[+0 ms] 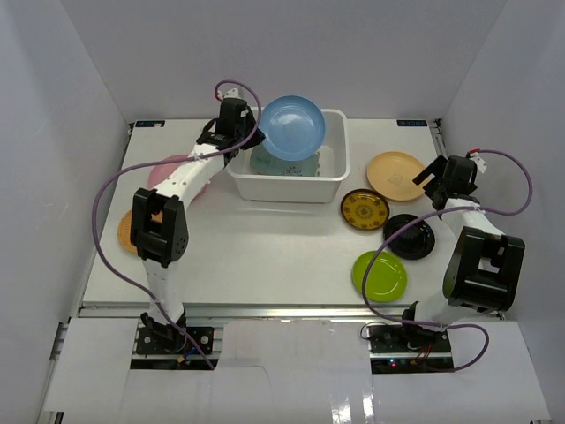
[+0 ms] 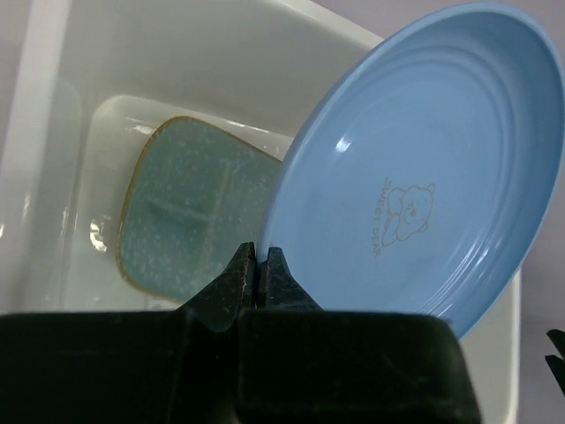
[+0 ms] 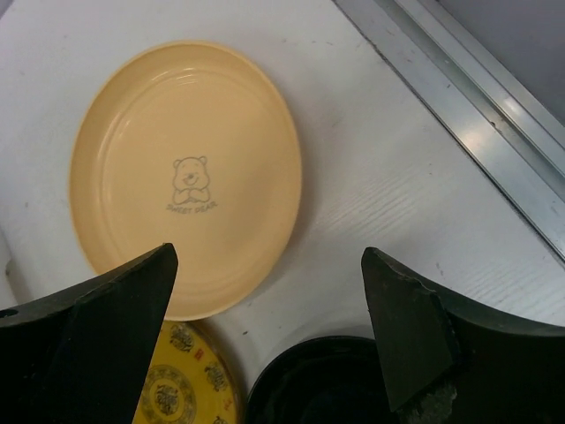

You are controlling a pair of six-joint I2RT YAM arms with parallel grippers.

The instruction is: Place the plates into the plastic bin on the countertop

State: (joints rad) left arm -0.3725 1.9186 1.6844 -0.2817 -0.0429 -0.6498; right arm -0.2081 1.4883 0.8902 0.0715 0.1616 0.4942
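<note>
My left gripper (image 1: 252, 132) is shut on the rim of the blue plate (image 1: 293, 127) and holds it tilted above the white plastic bin (image 1: 333, 184). The wrist view shows its jaws pinching the blue plate (image 2: 424, 168) over the bin (image 2: 53, 106). The pale green rectangular dish (image 2: 190, 208) lies in the bin. My right gripper (image 1: 429, 179) is open and empty, above the countertop (image 3: 388, 168) between the peach plate (image 3: 185, 168) and the black plate (image 3: 327, 389). The peach plate (image 1: 396, 175), black-and-yellow plate (image 1: 365, 210), black plate (image 1: 409, 236) and lime green plate (image 1: 380, 275) lie right of the bin.
A pink plate (image 1: 168, 170) and an orange plate (image 1: 126, 231) lie left of the bin, partly hidden by my left arm. White panels wall the table. A metal rail (image 3: 477, 115) runs along the right edge.
</note>
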